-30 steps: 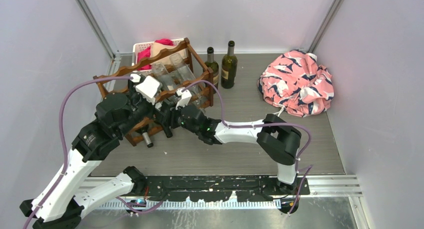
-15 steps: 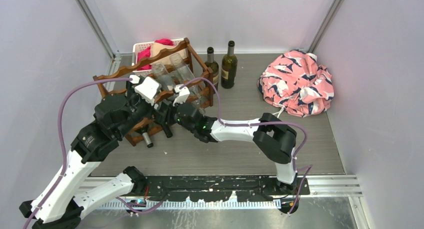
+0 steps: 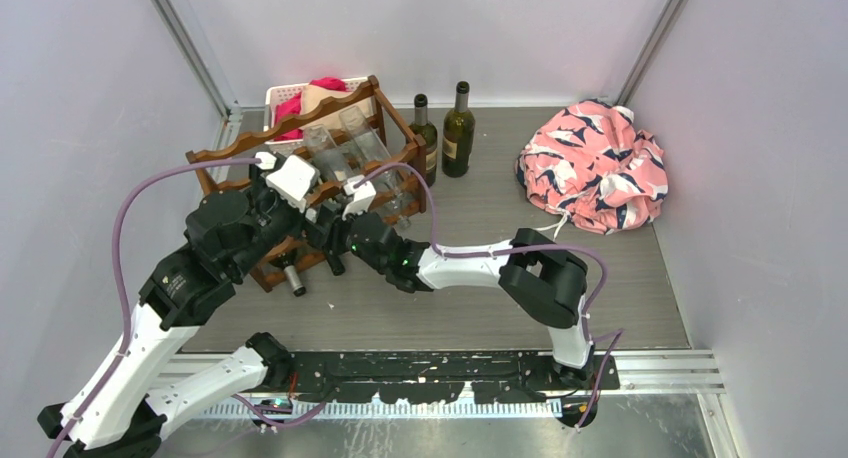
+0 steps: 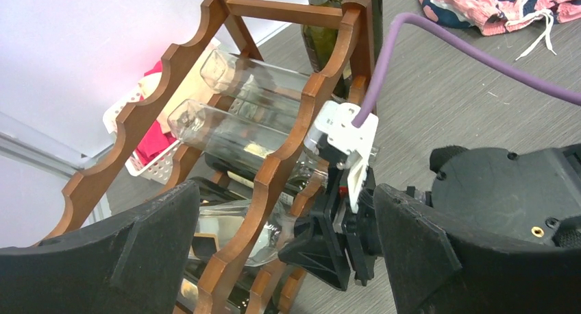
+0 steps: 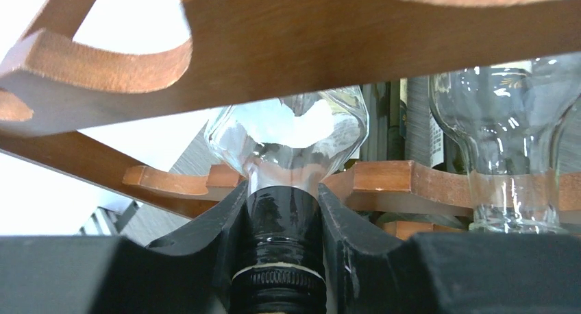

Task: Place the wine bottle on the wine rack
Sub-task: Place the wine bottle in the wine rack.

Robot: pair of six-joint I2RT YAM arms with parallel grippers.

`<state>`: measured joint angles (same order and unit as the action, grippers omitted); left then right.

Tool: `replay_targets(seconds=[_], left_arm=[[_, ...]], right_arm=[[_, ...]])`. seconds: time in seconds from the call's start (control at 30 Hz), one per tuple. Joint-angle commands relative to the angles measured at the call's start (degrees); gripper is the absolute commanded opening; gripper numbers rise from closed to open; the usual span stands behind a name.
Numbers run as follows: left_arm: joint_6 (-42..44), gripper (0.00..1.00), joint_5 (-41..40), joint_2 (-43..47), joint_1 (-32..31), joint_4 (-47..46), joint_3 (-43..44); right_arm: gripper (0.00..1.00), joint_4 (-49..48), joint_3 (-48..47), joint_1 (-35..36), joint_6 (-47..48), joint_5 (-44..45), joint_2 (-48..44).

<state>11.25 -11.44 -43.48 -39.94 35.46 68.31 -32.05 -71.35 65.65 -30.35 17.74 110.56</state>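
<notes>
the right claw (image 5: 282, 199) is clamping together on the black foil neck of a clear glass wine bottle (image 5: 288, 130). the two dark fingers (image 5: 205, 225) are pressing on either side of the neck, low in the middle of the right wrist view. the bottle is lying on its side inside the dark reddish-brown wooden wine rack with wavy scalloped rails (image 5: 384, 180). its rounded shoulder is sitting just behind a lower rail and under a broad upper rail across the top of the frame. whether its weight is resting on the rail is not clear. a second clear glass bottle (image 5: 507, 115) is lying beside it at the right of that view.

the left claw (image 4: 286, 194) is standing wide apart, holding nothing. its black fingers (image 4: 109, 259) are filling the lower corners of the left wrist view, with the rack's end frame between them. two more clear bottles (image 4: 240, 105) are lying on the top tier at the upper middle.

in the top view the rack is standing at the upper left of the grey wood-grain table (image 3: 480, 288). a white slotted plastic basket (image 3: 285, 93) holding red cloth is sitting behind it. two dark green glass bottles (image 3: 459, 118) are standing upright just to its right. a crumpled pink patterned cloth (image 3: 595, 163) is lying at the upper right.
</notes>
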Motion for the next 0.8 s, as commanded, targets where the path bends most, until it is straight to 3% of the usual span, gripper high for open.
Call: replay_targets(seconds=[0.0, 0.77], left_arm=[[0.23, 0.96, -0.13, 0.51, 0.38, -3.04, 0.67], [-2.19, 0.96, 0.54, -0.27, 0.39, -1.53, 2.37]], right_arm=[[0.01, -22.51, -0.92, 2.90, 7.34, 4.95, -5.61], [0.01, -37.60, 3.49, 8.40, 29.29, 12.44, -3.88]])
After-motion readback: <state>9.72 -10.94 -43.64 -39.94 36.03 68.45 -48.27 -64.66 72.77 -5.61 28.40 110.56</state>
